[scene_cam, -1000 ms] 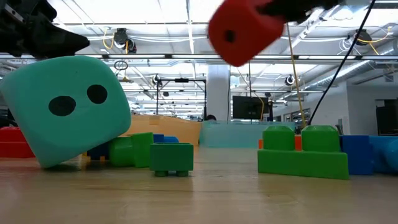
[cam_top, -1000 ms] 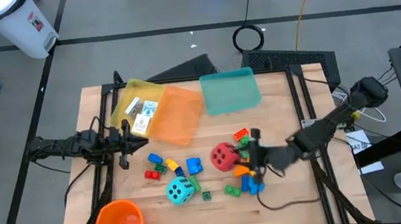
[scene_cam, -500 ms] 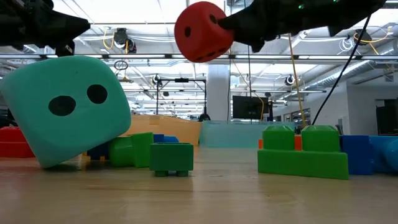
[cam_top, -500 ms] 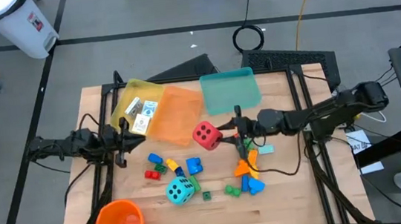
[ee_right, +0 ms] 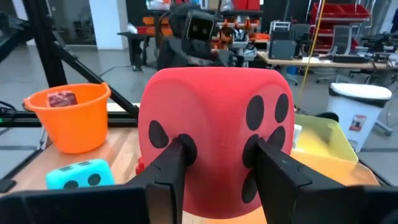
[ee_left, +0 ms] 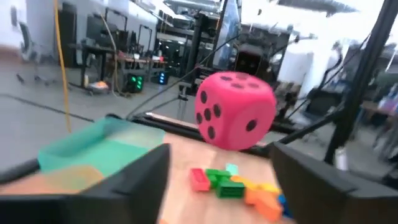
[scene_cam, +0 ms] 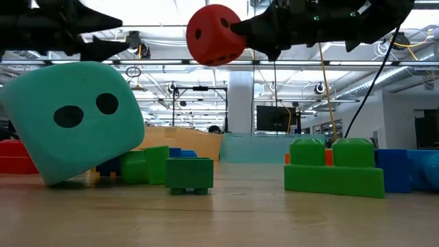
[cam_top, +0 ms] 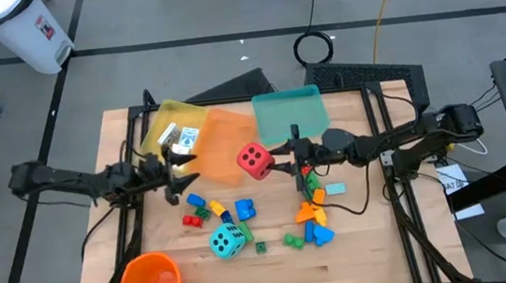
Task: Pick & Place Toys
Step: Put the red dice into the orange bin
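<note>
The left gripper (cam_top: 184,170) hung with its fingers spread apart and empty, just beside the orange tray (cam_top: 220,145). Right of it, the red die (cam_top: 254,160) hung above the table near that tray's edge, clamped in the right gripper (cam_top: 280,158). That shallow pinch could slip, and the die might tumble onto the bricks (cam_top: 313,220).

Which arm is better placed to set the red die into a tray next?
Right: its pincer already grips the red die aloft beside the orange tray. The left pincer is open, empty.

Matt foam-like red die (ee_right: 214,137), wooden table (cam_top: 368,252)
</note>
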Available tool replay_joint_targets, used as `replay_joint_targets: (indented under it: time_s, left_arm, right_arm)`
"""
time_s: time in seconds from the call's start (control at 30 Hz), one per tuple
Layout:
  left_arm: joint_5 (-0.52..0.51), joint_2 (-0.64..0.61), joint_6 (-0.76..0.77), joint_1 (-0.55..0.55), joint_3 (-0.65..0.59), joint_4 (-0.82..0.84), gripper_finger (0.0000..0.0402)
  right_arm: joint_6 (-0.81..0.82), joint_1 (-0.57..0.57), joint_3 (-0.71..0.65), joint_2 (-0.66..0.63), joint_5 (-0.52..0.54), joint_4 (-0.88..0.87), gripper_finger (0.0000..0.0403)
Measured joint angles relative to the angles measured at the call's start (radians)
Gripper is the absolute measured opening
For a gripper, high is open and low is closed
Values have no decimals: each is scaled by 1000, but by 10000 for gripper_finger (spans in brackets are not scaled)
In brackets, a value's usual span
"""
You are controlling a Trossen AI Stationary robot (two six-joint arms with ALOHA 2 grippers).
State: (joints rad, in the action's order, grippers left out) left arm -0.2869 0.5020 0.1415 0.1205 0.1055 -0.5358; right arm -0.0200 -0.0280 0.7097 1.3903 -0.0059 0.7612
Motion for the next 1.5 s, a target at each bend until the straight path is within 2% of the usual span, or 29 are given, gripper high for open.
replay_joint_targets:
  time_s: [0.13,0.2,0.3,0.5,0.67,0.83,1.1,1.37,1.5]
  left_arm:
    - [53,202,-156,-14,0,-234,384]
    - [67,292,-185,-21,0,-369,393]
    - [77,408,-191,-33,6,-514,374]
    - [90,580,-128,-39,130,-530,348]
    - [184,713,-187,-39,265,-511,347]
    - [191,822,-206,-39,377,-503,347]
    - [292,891,-183,-38,482,-488,347]
    - [332,893,-185,-39,491,-480,344]
    - [338,893,-182,-39,495,-480,305]
  right_arm:
    - [0,1,0,0,-27,39,118]
    - [0,5,0,0,-34,55,118]
    - [0,10,0,0,-51,95,118]
    - [-5,10,0,0,-52,128,118]
    - [-15,22,1,0,-52,129,118]
    - [-42,50,1,0,-52,129,118]
    - [-75,66,-1,-5,-74,156,118]
    - [-102,65,-1,-3,-58,156,118]
    - [-113,64,-1,2,-44,132,118]
